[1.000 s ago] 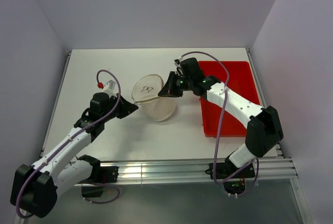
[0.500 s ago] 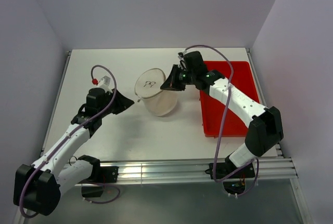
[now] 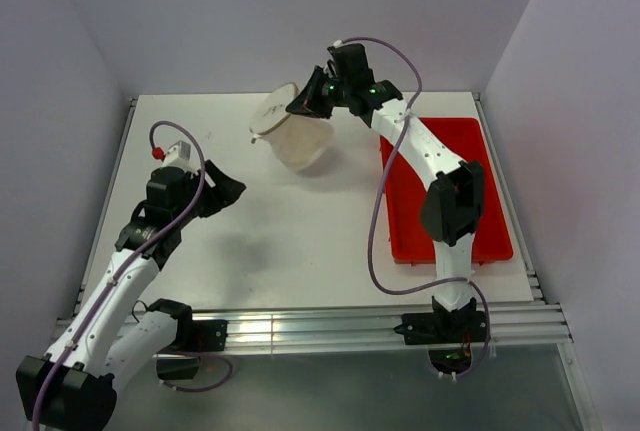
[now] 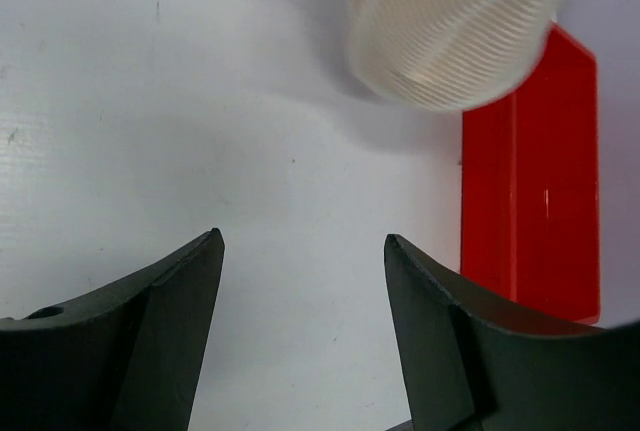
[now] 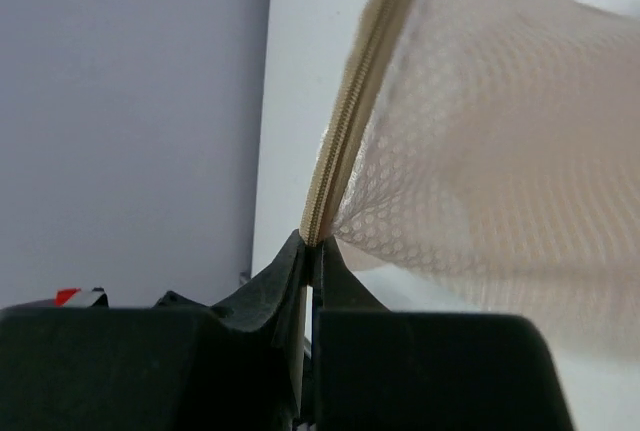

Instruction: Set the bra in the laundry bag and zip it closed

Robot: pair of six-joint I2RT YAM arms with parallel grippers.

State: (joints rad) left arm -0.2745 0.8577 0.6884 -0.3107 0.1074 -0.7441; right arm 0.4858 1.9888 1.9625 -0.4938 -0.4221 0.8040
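The laundry bag [image 3: 292, 137], an off-white mesh drum, hangs in the air over the far middle of the table. My right gripper [image 3: 303, 103] is shut on its zipped rim. In the right wrist view the fingers [image 5: 310, 243] pinch the beige zip tape, with the mesh [image 5: 490, 151] spreading away to the right. My left gripper [image 3: 234, 191] is open and holds nothing, well to the near left of the bag. Its wrist view shows the gripper [image 4: 302, 241] over bare table, the bag [image 4: 450, 36] ahead. The bra does not show as a separate thing.
A red rectangular tray [image 3: 445, 201] lies on the right side of the white table [image 3: 200, 141] and shows in the left wrist view as the tray [image 4: 530, 171]. Grey walls close off the left, back and right.
My right gripper has lifted the bag up and toward the far edge. My left gripper has let go of the bag, opened, and drawn back to the left.
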